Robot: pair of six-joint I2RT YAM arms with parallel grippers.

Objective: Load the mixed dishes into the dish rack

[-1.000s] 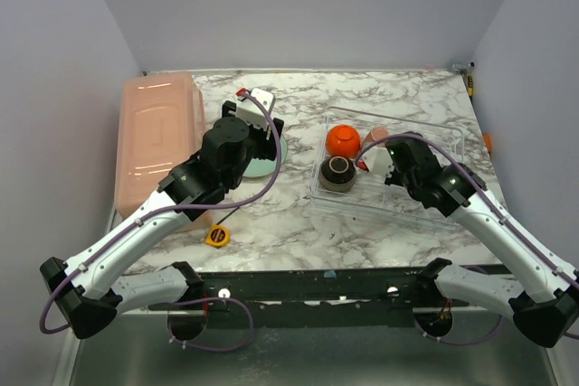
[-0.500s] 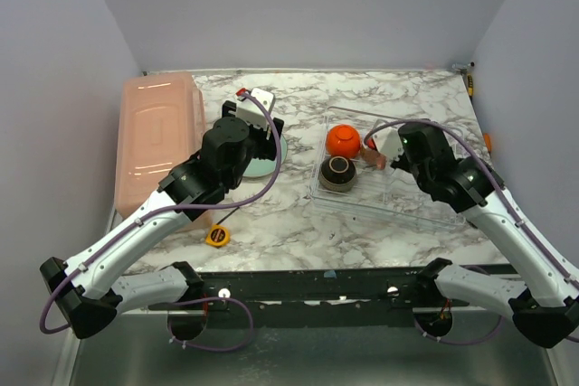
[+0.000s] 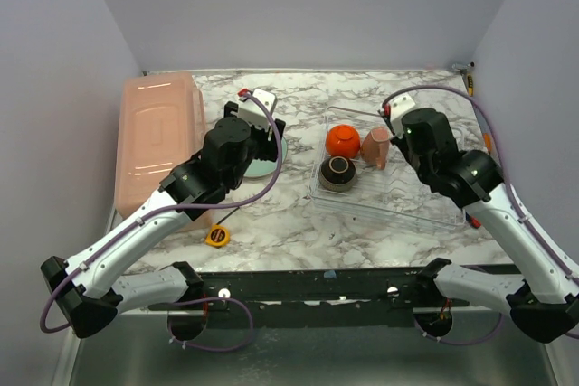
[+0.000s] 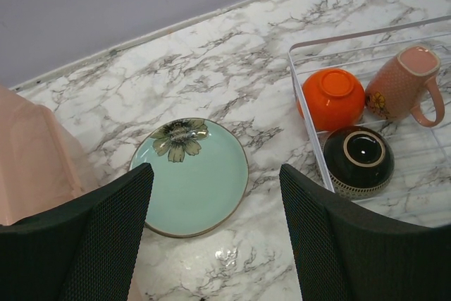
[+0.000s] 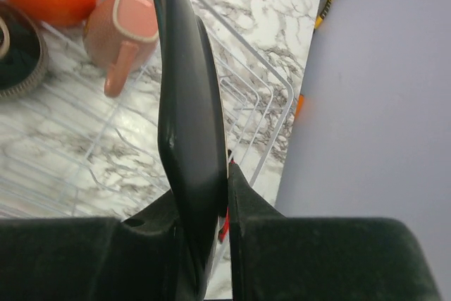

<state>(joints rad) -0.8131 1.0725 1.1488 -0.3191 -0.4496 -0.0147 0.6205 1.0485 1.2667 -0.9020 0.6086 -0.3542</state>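
Note:
The teal plate [image 4: 190,174] with a flower print lies flat on the marble, left of the dish rack [image 3: 425,201]. In the top view the plate [image 3: 274,153] is mostly hidden under my left arm. My left gripper [image 4: 215,244] is open and empty, hovering above the plate's near edge. The orange bowl [image 3: 343,140], the dark brown bowl [image 3: 337,172] and the pinkish-tan mug [image 3: 375,146] stand in the rack's left end. My right gripper [image 5: 169,5] is shut on a thin dark object, raised above the rack behind and right of the mug [image 5: 123,29].
A salmon-pink tub [image 3: 158,137] stands along the table's left side. A yellow tape measure [image 3: 216,236] lies near the front edge. The rack's right part holds only its wire grid [image 5: 246,103]. The right wall is close to the right arm.
My right gripper has moved away from the mug, which stands in the rack beside the orange bowl. It has risen. The left arm has not moved.

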